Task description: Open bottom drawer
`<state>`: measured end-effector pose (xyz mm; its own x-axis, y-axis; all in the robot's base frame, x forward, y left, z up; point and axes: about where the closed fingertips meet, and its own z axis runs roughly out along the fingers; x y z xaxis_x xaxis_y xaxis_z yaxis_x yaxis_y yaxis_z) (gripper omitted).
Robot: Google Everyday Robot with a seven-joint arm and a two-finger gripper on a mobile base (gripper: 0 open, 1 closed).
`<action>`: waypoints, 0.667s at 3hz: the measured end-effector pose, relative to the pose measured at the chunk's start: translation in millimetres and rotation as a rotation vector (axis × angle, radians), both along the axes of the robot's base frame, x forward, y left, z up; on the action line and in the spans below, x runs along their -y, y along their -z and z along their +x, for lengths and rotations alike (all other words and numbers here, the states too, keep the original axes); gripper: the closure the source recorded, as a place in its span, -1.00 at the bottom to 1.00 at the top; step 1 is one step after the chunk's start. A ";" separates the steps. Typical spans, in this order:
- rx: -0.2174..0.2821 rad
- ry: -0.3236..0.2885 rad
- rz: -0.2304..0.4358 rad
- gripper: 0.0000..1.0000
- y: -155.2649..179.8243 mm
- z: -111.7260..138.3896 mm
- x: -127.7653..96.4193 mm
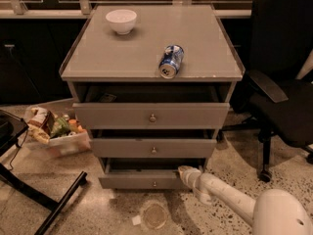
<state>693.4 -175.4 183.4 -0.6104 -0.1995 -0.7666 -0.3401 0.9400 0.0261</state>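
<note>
Camera view looks down from the front on a grey cabinet (146,53) with three drawers, standing on a speckled floor (98,214). The bottom drawer (137,180), with the narrowest front of the three and a small round knob (154,183) at its middle, sits lowest, just above the floor. Its front stands a little forward of the cabinet, with a dark gap showing above its top edge. My gripper (185,172) is at the right end of that drawer, touching the upper corner of its front; whether it is clenched, released or grasping the edge I cannot tell. My white arm (227,196) reaches in from the lower right corner, low over the floor. The middle drawer (122,148) and the top drawer (112,115) also stand partly out, the top one furthest, and something small and dark lies inside it at the left. On the cabinet top a white bowl (121,21) stands near the back left, and a blue can (171,61) lies on its side near the front right edge. A black office chair (286,77) stands to the right. To the left, a bin (63,142) of packaged snacks sits on the floor. A round, flat disc (154,215) lies on the floor in front of the cabinet.
</note>
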 end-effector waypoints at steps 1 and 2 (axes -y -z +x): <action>0.000 0.000 0.000 1.00 -1.3 0.5 0.0; -0.042 -0.094 -0.084 1.00 2.4 -24.6 -4.7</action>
